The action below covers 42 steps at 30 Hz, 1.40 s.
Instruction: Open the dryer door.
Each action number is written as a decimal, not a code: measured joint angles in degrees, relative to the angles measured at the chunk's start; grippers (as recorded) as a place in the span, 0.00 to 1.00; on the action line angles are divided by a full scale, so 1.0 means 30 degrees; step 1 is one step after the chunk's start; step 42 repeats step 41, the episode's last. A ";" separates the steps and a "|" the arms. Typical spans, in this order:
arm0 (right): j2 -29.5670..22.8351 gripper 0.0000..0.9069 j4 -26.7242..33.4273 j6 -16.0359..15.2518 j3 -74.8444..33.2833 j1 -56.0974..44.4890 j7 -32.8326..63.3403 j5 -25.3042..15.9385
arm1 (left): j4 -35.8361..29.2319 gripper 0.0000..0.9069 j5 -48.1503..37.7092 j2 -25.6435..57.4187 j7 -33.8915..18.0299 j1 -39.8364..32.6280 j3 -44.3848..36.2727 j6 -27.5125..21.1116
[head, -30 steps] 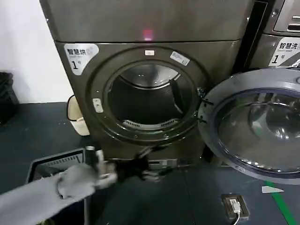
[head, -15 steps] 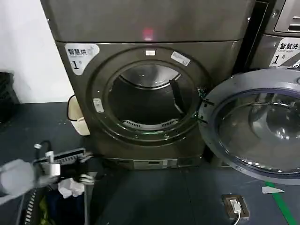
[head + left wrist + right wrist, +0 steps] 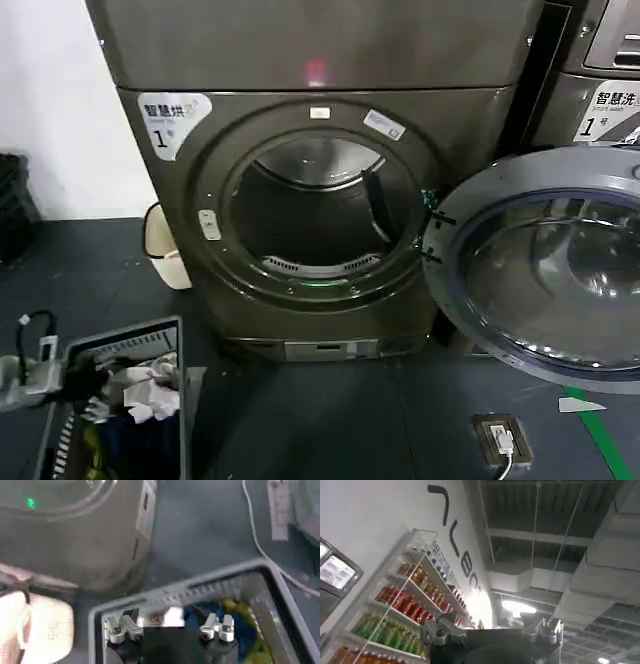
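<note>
The dark grey dryer (image 3: pixel 320 180) stands with its round, glass-windowed door (image 3: pixel 545 265) swung fully open to the right on its hinge, exposing the empty drum (image 3: pixel 318 205).

Left gripper (image 3: pixel 169 628) with silvery metal fingertip blocks on a black body, looped black cable (image 3: pixel 30 330) at its wrist, right gripper (image 3: pixel 492 632) of matching silver-and-black build

Laundry corner inside a shop. Numbered dryer (image 3: pixel 320 190) with its round door (image 3: pixel 545 265) swung open, a second numbered machine (image 3: pixel 600 90) beside it, laundry basket (image 3: pixel 110 400) on dark floor. Shelves of bottled drinks (image 3: pixel 405 612) and an exposed industrial ceiling (image 3: pixel 555 540).
</note>
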<state>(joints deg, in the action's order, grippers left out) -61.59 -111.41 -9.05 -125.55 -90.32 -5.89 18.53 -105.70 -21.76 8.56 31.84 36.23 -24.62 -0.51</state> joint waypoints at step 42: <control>-0.0168 1.00 -0.0225 -0.0206 -0.0214 -0.0054 -0.0006 -0.0193 | 0.3131 1.00 0.4205 0.0426 0.3218 -0.0102 0.0633 0.2121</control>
